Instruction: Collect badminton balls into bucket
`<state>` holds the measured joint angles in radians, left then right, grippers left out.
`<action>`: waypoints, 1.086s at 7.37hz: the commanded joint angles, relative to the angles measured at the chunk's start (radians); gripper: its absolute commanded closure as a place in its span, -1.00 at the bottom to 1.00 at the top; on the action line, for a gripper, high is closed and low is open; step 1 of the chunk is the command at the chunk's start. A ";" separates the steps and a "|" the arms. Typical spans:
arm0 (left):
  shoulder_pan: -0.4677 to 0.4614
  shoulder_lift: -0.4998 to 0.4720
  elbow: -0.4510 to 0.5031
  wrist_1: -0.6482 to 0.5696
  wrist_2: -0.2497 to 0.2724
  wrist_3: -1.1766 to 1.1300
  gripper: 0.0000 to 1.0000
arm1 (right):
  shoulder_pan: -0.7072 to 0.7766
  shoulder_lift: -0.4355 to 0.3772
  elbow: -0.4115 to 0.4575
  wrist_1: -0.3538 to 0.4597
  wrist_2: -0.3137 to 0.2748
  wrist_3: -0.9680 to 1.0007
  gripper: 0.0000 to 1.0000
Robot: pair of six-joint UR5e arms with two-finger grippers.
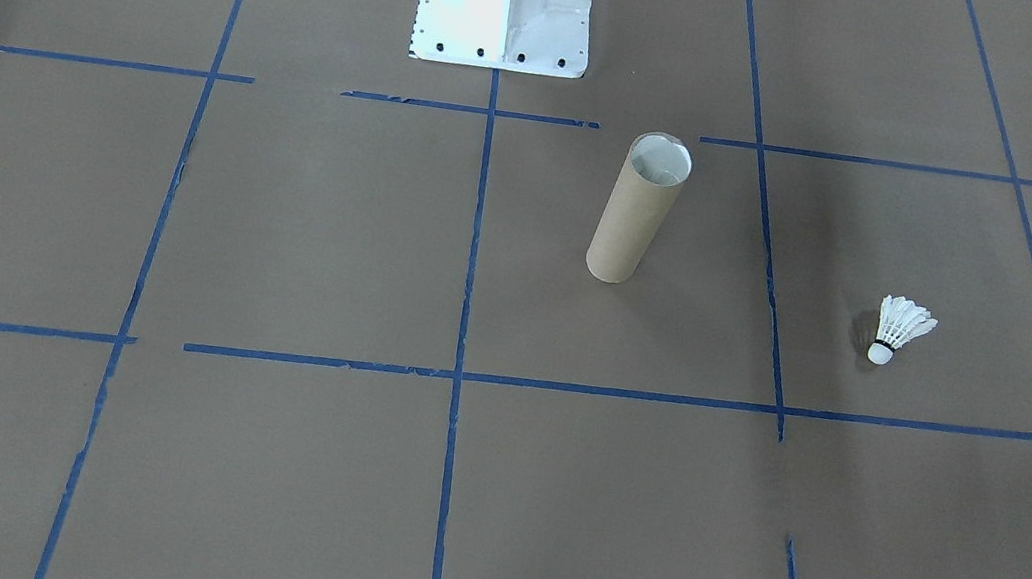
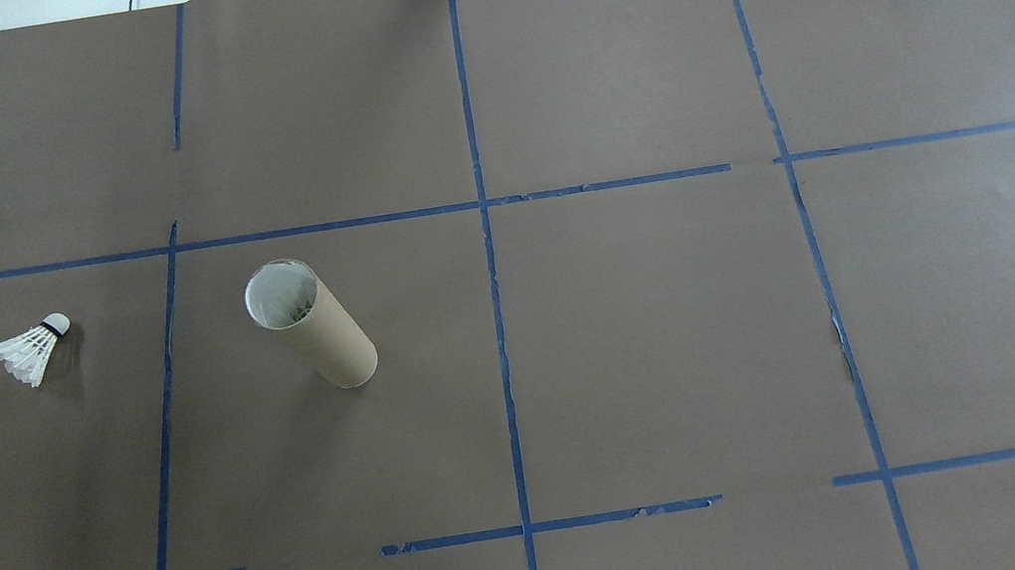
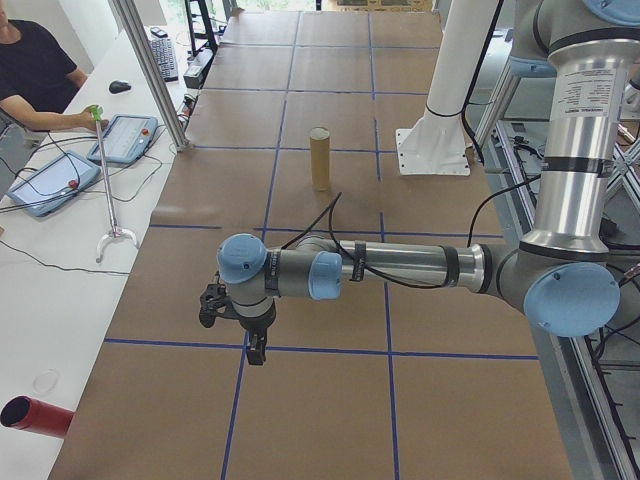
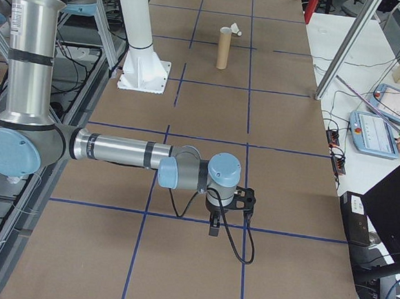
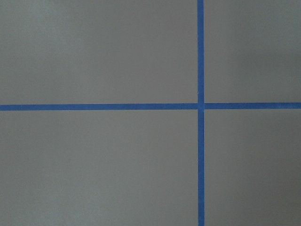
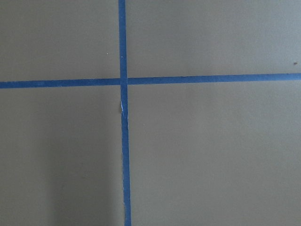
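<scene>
Both arms hang low over the brown surface point(image 2: 659, 353) at opposite ends. The left tool point(image 3: 256, 352) points down above a crossing of blue tape lines point(image 5: 201, 105), the right tool point(image 4: 213, 227) likewise above another crossing. How far either stands open, I cannot tell; they show only in the side views. Well away from both tools, the cardboard tube point(image 2: 312, 326) stands upright with its mouth open. The shuttlecock point(image 2: 31, 348) lies on its side near the tube, apart from it, a tape line between them, on the left tool's side.
</scene>
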<state>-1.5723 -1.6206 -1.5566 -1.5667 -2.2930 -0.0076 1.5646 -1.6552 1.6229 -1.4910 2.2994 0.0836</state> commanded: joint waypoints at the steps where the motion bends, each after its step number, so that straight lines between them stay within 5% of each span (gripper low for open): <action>1: 0.002 -0.005 -0.002 -0.010 -0.002 -0.011 -1.00 | 0.000 0.000 0.000 0.000 0.000 -0.001 -1.00; 4: 0.061 -0.077 -0.026 -0.051 -0.009 -0.186 -1.00 | 0.000 0.000 0.000 0.000 0.000 -0.001 -1.00; 6: 0.145 -0.068 -0.111 -0.161 -0.151 -0.520 -1.00 | 0.000 0.000 0.000 0.000 0.000 -0.001 -1.00; 8: 0.196 0.003 -0.120 -0.406 -0.224 -0.680 -1.00 | 0.000 0.000 0.000 0.000 0.000 -0.001 -1.00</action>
<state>-1.4126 -1.6628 -1.6670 -1.8179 -2.4661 -0.5646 1.5647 -1.6552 1.6229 -1.4911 2.2994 0.0828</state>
